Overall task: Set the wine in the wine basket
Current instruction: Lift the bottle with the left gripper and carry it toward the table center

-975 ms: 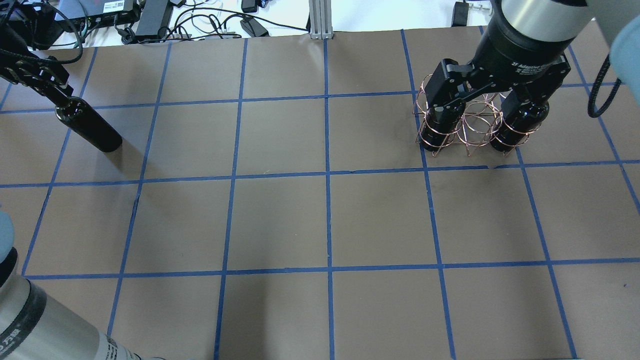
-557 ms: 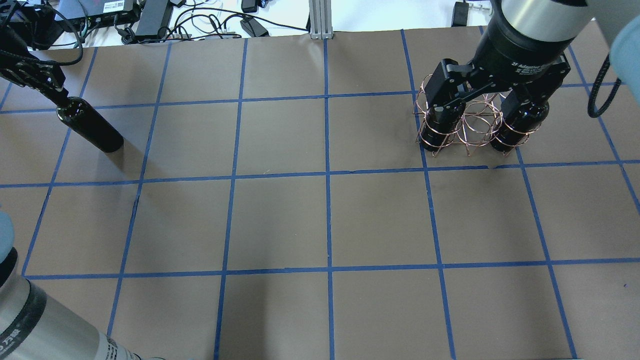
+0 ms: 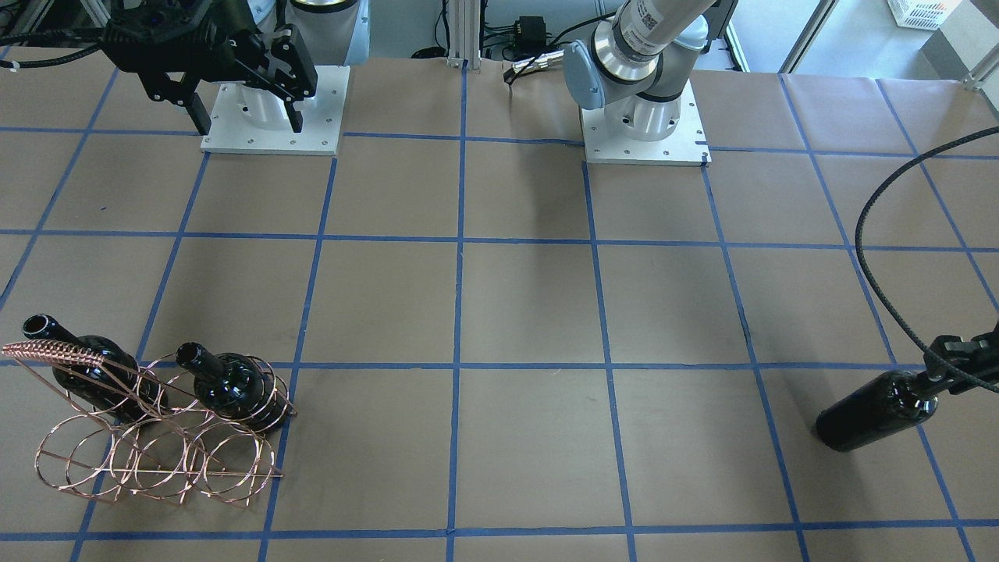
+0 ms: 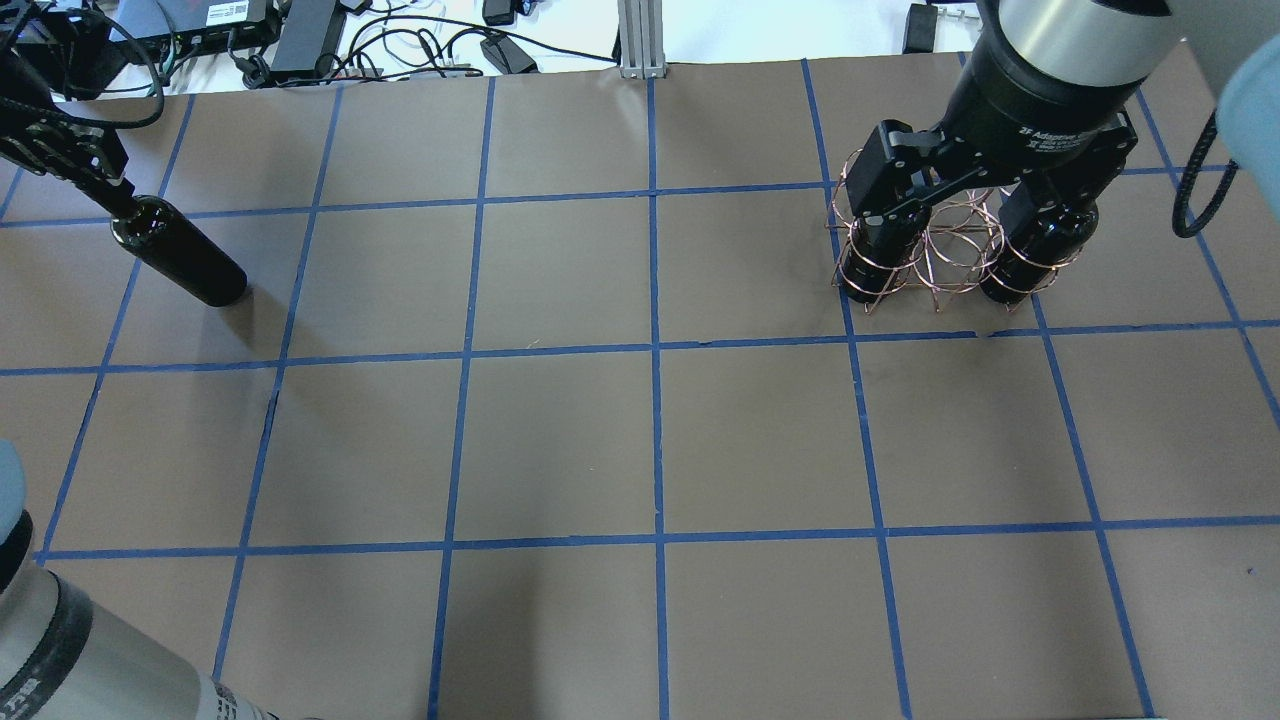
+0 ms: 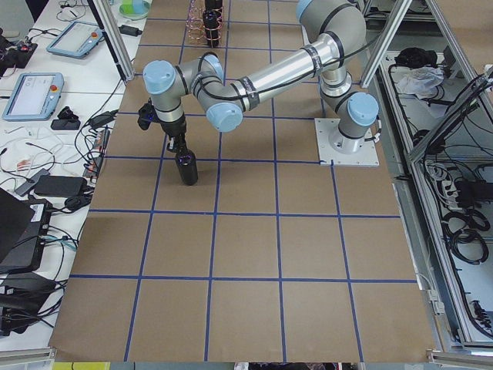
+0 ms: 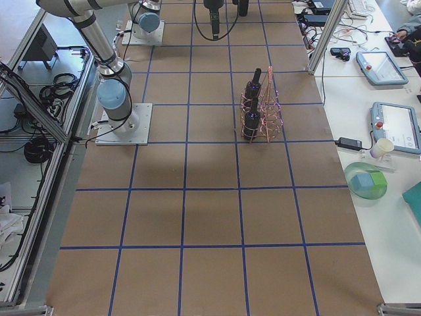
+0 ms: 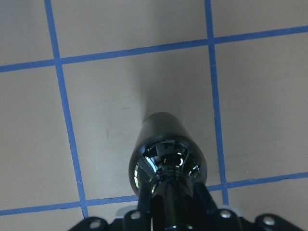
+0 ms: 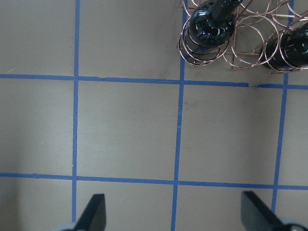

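My left gripper [image 4: 108, 188] is shut on the neck of a glossy near-black wine bottle [image 4: 182, 255] at the table's far left. The bottle stands about upright, its base at or just above the paper. Both also show in the front view, the gripper [image 3: 944, 367] and the bottle [image 3: 876, 411], and in the left wrist view [image 7: 167, 150]. The copper wire wine basket [image 3: 156, 457] stands at the far right and holds two look-alike bottles [image 3: 86, 375] [image 3: 234, 386], its middle ring empty. My right gripper [image 8: 175, 216] is open and empty, high above the table near the basket [image 8: 240, 55].
The table is brown paper with a blue tape grid [image 4: 655, 355]. Cables and power bricks [image 4: 300, 35] lie beyond its far edge. The two arm bases [image 3: 644, 117] stand on white plates at the robot's side.
My left gripper has closed on the bottle's neck, the bottle staying almost where it was. My right gripper has stayed where it was, still open.
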`<state>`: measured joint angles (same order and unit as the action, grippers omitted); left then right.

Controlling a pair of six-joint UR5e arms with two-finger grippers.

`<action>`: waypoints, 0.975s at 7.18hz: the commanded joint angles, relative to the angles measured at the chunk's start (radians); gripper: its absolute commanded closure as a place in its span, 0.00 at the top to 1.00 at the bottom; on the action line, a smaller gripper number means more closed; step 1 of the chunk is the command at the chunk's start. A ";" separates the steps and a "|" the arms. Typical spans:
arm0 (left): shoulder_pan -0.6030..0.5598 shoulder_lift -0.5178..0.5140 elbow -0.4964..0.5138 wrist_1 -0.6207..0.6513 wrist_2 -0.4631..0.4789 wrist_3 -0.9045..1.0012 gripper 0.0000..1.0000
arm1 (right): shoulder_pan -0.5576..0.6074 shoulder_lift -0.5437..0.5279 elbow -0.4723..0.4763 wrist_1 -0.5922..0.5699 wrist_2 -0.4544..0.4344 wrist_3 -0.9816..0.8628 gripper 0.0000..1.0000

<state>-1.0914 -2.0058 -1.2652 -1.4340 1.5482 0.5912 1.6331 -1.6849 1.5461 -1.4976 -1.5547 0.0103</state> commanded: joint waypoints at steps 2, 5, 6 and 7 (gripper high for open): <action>-0.149 0.128 -0.066 -0.037 -0.016 -0.205 0.00 | 0.002 0.001 0.000 -0.001 -0.001 0.002 1.00; -0.339 0.244 -0.175 -0.034 -0.026 -0.475 0.00 | 0.002 0.001 0.000 0.000 -0.001 0.000 1.00; -0.420 0.269 -0.213 -0.023 -0.046 -0.599 0.00 | 0.002 0.001 0.000 0.000 -0.001 0.000 1.00; -0.502 0.283 -0.244 -0.017 -0.048 -0.725 0.00 | 0.001 0.002 0.000 0.000 -0.001 0.000 1.00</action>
<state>-1.4936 -1.7474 -1.4675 -1.4594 1.5084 0.0172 1.6351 -1.6840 1.5463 -1.4972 -1.5554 0.0106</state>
